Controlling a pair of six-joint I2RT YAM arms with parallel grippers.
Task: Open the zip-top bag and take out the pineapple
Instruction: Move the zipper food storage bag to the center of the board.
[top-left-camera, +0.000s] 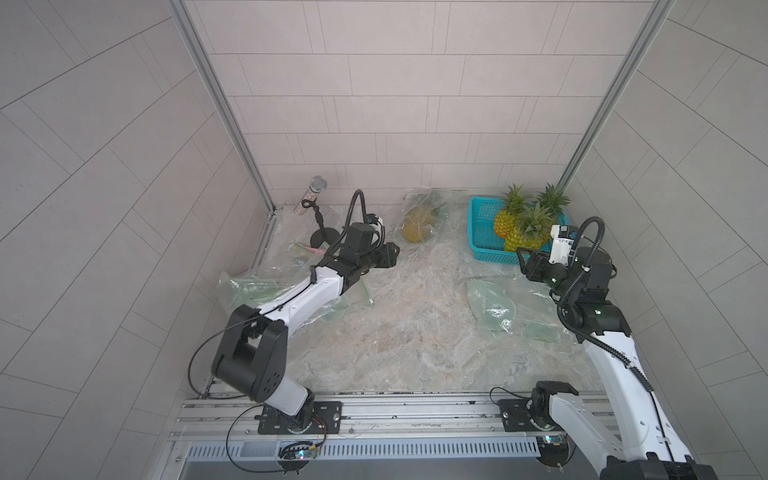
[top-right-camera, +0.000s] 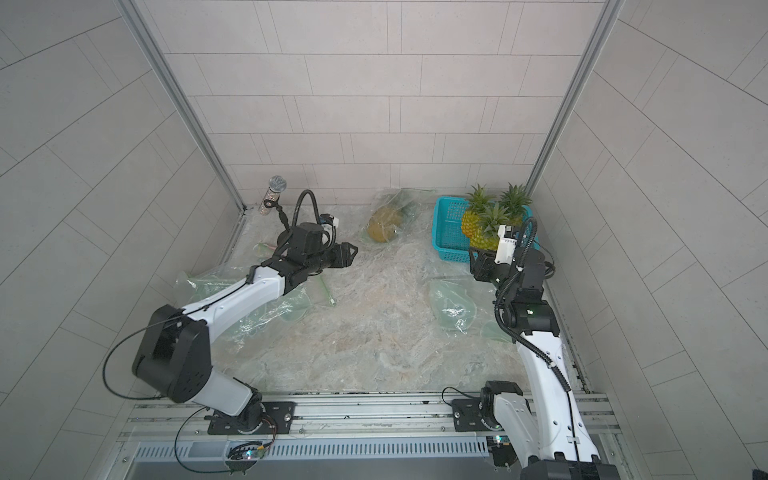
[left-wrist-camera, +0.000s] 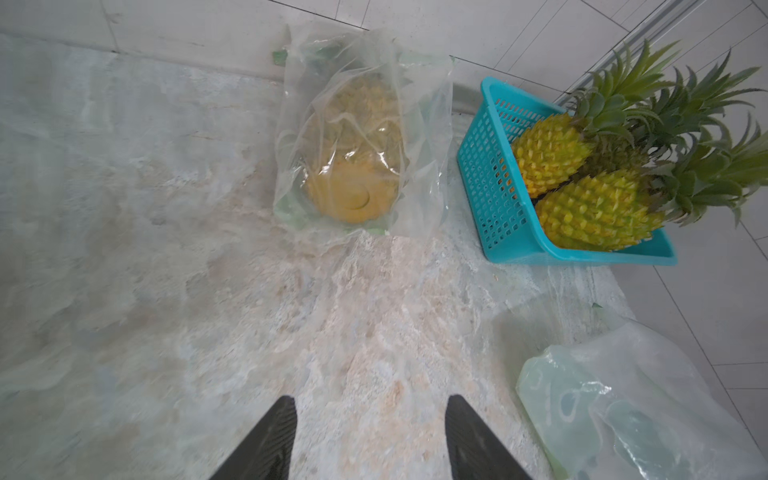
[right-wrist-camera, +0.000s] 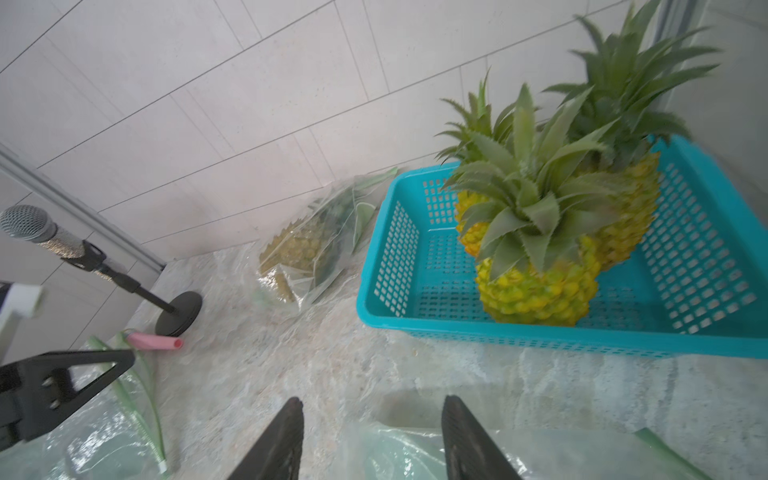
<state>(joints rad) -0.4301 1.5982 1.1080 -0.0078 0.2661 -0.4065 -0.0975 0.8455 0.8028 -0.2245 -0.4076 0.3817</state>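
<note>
A clear zip-top bag (top-left-camera: 430, 199) (top-right-camera: 409, 208) (left-wrist-camera: 424, 183) (right-wrist-camera: 332, 270) lies at the back of the table by the wall. The yellow pineapple (top-left-camera: 417, 230) (top-right-camera: 384, 228) (left-wrist-camera: 357, 174) (right-wrist-camera: 295, 249) is inside it. My left gripper (top-left-camera: 395, 255) (top-right-camera: 353, 253) (left-wrist-camera: 370, 401) hovers a short way in front-left of the bag, open, with only bare table between its fingers. My right gripper (top-left-camera: 521, 257) (top-right-camera: 471, 257) (right-wrist-camera: 370, 401) is open too, in front of the basket and above the edge of an empty bag, holding nothing.
A teal basket (top-left-camera: 478, 224) (left-wrist-camera: 490, 187) (right-wrist-camera: 395, 249) holding three pineapples stands at the back right. A microphone on a stand (top-left-camera: 318, 185) (right-wrist-camera: 29, 222) is at the back left, with a pink tube (right-wrist-camera: 153, 341) near it. Crumpled empty bags lie at the left (top-left-camera: 257, 286) and the right (top-left-camera: 494, 307).
</note>
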